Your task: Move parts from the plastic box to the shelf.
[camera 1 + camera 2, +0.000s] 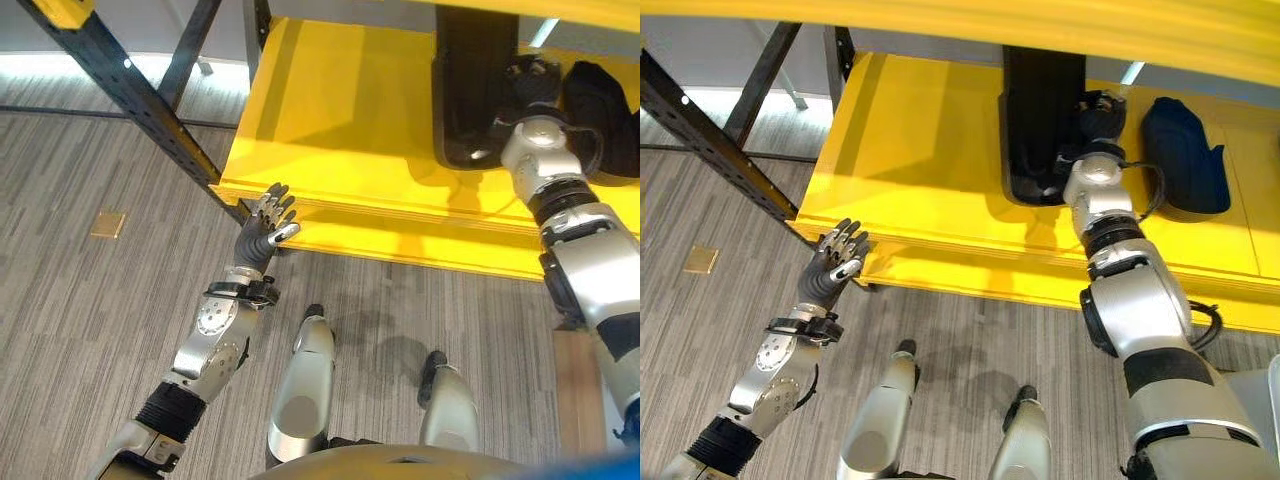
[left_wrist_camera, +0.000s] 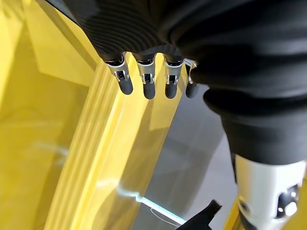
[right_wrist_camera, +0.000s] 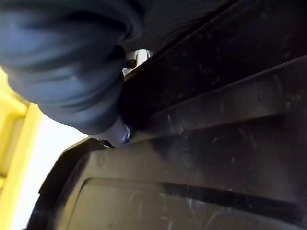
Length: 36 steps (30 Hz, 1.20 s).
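Note:
A long black plastic part [image 1: 1040, 110] stands on the yellow shelf [image 1: 330, 120], reaching from the back almost to the front edge. My right hand [image 1: 1098, 112] reaches onto the shelf and grips that part's right edge. In the right wrist view its dark cover [image 3: 72, 57] lies tight against the part's ribbed black surface [image 3: 216, 143], thumb pressed on it. A second dark part [image 1: 1185, 155] lies on the shelf to the right of that hand. My left hand [image 1: 265, 230] hovers open and holds nothing, just before the shelf's front left corner; its straight fingers [image 2: 146, 81] point at the yellow edge.
Dark steel posts of the shelf frame [image 1: 130, 90] slant down at the left of the shelf. An upper yellow shelf board [image 1: 1040, 25] overhangs the top. Grey carpet floor [image 1: 90, 320] lies below, with a small brass plate [image 1: 108, 223] set into it.

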Tool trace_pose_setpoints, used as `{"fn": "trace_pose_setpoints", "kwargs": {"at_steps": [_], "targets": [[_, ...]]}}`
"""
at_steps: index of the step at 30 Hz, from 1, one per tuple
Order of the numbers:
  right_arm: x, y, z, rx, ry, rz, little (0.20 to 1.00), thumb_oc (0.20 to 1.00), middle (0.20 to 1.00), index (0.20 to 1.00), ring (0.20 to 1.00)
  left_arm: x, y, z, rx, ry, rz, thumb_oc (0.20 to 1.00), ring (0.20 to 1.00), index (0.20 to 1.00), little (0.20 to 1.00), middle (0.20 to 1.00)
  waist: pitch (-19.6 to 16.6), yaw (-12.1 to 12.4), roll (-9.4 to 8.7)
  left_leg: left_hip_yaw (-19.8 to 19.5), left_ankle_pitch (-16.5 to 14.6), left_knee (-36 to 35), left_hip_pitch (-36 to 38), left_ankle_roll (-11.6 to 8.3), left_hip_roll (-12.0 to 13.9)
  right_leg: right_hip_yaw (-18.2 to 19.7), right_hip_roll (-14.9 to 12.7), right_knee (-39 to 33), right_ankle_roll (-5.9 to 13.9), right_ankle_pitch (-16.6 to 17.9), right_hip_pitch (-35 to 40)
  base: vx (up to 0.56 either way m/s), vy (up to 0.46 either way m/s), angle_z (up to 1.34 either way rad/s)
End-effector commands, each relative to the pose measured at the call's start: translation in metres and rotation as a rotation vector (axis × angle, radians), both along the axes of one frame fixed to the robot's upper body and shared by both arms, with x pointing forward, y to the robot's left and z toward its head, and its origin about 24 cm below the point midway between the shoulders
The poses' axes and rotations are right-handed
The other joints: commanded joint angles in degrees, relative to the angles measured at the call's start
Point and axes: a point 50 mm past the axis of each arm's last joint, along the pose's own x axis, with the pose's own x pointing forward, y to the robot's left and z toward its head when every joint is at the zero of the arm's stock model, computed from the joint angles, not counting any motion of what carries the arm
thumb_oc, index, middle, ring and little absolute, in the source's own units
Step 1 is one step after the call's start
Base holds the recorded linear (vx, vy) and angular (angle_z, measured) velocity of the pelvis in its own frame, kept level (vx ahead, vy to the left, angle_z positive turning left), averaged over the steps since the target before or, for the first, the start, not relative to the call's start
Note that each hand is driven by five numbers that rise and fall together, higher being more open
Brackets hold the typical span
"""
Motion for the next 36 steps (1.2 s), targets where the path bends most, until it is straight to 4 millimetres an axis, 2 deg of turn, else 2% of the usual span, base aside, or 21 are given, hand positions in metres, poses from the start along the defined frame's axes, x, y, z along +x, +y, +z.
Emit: {"fn": "trace_pose_setpoints", "kwargs": {"at_steps": [1, 6, 8, 17, 19, 20, 31, 36], "targets": [[-0.007, -0.008, 0.055, -0.035, -0.176, 0.002, 0.2, 0.2, 0.2, 0.2, 0.2, 0.003, -0.001, 0.027, -0.008, -0.139, -0.019, 1.0, 1.0, 1.0, 1.0, 1.0, -2.27, 0.93, 0.55, 0.86, -0.94, -2.24, 0.18, 1.93, 2.57, -2.01, -0.66, 3.19, -3.39, -4.83, 3.55, -0.01, -0.031, 0.05], [-0.009, -0.02, 0.063, -0.07, -0.152, -0.038, 0.2, 0.2, 0.2, 0.2, 0.2, 0.005, -0.007, 0.027, -0.012, -0.135, -0.041, 1.0, 1.0, 1.0, 1.0, 1.0, -1.39, 2.09, 1.91, 0.21, -1.18, -1.71, -0.95, 1.97, 1.76, -2.26, -1.36, 4.34, -3.4, -5.64, 2.54, -0.01, -0.034, 0.04], [-0.013, -0.031, 0.065, -0.091, -0.142, -0.073, 0.2, 0.2, 0.2, 0.2, 0.2, 0.005, -0.011, 0.024, -0.02, -0.127, -0.051, 1.0, 1.0, 1.0, 1.0, 1.0, -1.04, 2.45, 2.59, -0.09, -1.06, -1.65, -1.55, 2.09, 1.34, -2.73, -1.7, 4.84, -3.37, -5.77, 2.3, 0.0, -0.025, 0.09], [-0.022, -0.054, 0.075, -0.166, -0.108, -0.149, 0.2, 0.2, 0.2, 0.2, 0.2, 0.004, -0.016, 0.024, -0.026, -0.128, -0.068, 1.0, 1.0, 1.0, 1.0, 1.0, -0.02, 3.66, 4.54, -0.85, -0.68, -1.68, -3.0, 2.27, 0.65, -3.49, -2.32, 5.42, -3.41, -6.12, 1.37, -0.01, -0.021, 0.11], [-0.022, -0.054, 0.075, -0.166, -0.109, -0.149, 0.2, 0.2, 0.2, 0.2, 0.2, 0.005, -0.016, 0.024, -0.026, -0.129, -0.068, 1.0, 1.0, 1.0, 1.0, 1.0, -0.02, 3.65, 4.56, -0.86, -0.69, -1.67, -3.02, 2.27, 0.64, -3.5, -2.32, 5.43, -3.41, -6.12, 1.36, 0.0, -0.007, 0.09], [-0.024, -0.058, 0.078, -0.176, -0.108, -0.159, 0.2, 0.2, 0.2, 0.2, 0.2, 0.004, -0.017, 0.025, -0.029, -0.132, -0.074, 1.0, 1.0, 1.0, 1.0, 1.0, 0.29, 3.86, 5.16, -0.93, -0.43, -1.89, -3.42, 2.28, 0.37, -3.5, -2.45, 5.66, -3.35, -6.16, 1.03, 0.0, 0.0, 0.0], [-0.04, -0.086, 0.092, -0.105, -0.148, -0.243, 0.2, 0.2, 0.2, 0.2, 0.2, 0.002, -0.019, 0.026, -0.034, -0.135, -0.083, 1.0, 1.0, 1.0, 1.0, 1.0, 1.54, 4.74, 7.42, -1.42, 0.54, -3.12, -4.79, 2.16, -0.4, -4.09, -3.08, 5.51, -3.19, -6.14, -0.04, 0.0, -0.009, 0.04], [-0.042, -0.091, 0.092, -0.105, -0.141, -0.264, 0.2, 0.2, 0.2, 0.2, 0.2, 0.002, -0.021, 0.028, -0.031, -0.146, -0.09, 1.0, 1.0, 1.0, 1.0, 1.0, 1.95, 4.9, 8.24, -1.3, 0.7, -3.28, -5.2, 2.2, -0.47, -4.14, -3.25, 5.56, -3.2, -6.08, -0.41, 0.0, 0.0, 0.02]]}}
